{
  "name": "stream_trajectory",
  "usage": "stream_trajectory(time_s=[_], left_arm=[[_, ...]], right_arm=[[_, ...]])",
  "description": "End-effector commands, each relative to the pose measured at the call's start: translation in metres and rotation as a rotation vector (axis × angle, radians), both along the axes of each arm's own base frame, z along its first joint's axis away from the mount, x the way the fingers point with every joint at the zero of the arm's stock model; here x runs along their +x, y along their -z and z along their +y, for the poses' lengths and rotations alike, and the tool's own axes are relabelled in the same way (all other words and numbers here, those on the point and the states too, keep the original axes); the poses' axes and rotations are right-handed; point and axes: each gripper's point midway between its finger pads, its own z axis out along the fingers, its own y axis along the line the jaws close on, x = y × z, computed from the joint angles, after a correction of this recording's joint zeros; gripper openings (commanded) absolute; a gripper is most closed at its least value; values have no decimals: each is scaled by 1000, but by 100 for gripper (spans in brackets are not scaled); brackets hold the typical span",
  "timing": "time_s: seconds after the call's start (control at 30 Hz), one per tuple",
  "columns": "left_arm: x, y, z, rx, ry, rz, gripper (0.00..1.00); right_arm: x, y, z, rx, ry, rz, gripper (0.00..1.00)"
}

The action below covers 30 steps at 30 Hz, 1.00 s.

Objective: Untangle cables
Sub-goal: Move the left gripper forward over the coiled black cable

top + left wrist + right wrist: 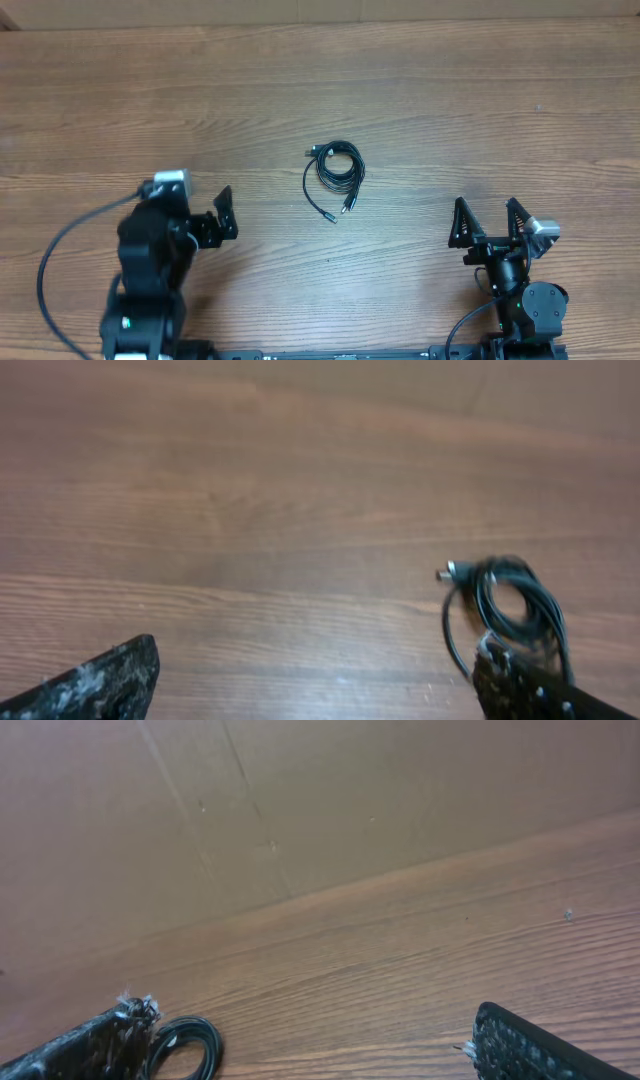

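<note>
The cables [335, 175] lie as one small coiled black bundle on the wooden table [420, 90], near the middle, with metal-tipped plug ends sticking out toward the front. My left gripper [226, 213] stands open to the bundle's left and a little nearer the front, holding nothing. In the left wrist view the cables [510, 605] sit just beyond the right finger [525, 690] of the open gripper [315, 652]. My right gripper [487, 205] is open and empty at the front right. In its wrist view the cables [190, 1042] show beside the left finger [105, 1045].
A brown cardboard wall [300, 800] rises along the table's far edge. Thick black wires [60, 260] loop from the left arm's base at the front left.
</note>
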Motion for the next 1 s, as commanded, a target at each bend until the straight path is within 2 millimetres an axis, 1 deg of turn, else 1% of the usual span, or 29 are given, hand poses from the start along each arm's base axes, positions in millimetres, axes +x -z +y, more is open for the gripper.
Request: stream_trajectory(time_s=[0.0,0.13,0.23,0.27,0.3,0.33,0.37,0.4,0.47,0.53,0.63,0.77,0.87,0.97], left_arm=[[10,-11,-12,-19,74,74,100],[15,-6,-21,-54,113,226,100],[20,-6,-36,-72,167,286,100],[22,-6,-43,-76,193,295,100],[25,-5,-61,-82,252,307,100],[26,-3,-70,-80,283,312,100],[24,4,-88,-60,348,330,100],[22,9,-99,-35,398,338,100],[16,18,-117,20,491,358,99],[12,26,-128,69,564,370,99],[12,37,-134,109,593,394,99],[12,43,-136,91,587,419,100],[18,40,-138,84,583,395,99],[29,31,-143,80,584,331,99]], right_arm=[[0,3,-3,-8,14,1,100],[0,3,-3,-8,14,0,100],[0,3,-3,-8,14,1,100],[0,3,-3,-8,14,0,100],[0,3,-3,-8,14,1,100],[0,3,-3,-8,14,1,100],[0,3,-3,-8,14,0,100],[0,3,-3,-8,14,0,100],[0,3,-3,-8,14,0,100],[0,3,-3,-8,14,0,100],[0,3,-3,-8,14,0,100],[0,3,-3,-8,14,1,100],[0,3,-3,-8,14,0,100],[0,3,-3,-8,14,0,100]])
